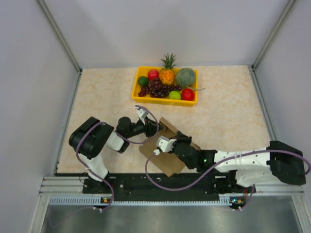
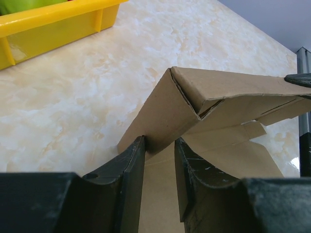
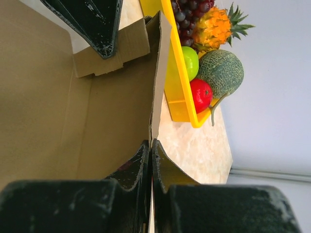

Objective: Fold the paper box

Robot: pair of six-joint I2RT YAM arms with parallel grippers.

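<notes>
1. The box [image 1: 170,166] is part-folded and lies on the bench [image 1: 228,111] by its near edge, at 6 o'clock from the tray [image 1: 165,101] and well apart from it.
2. The left hand [image 2: 160,150] is at the box's 11 o'clock side. Its fingers [image 2: 133,170] straddle a raised flap; cannot tell whether they pinch it.
3. The right hand [image 3: 151,148] reaches in from 4 o'clock, closed and gripping a thin upright edge of the box.
</notes>
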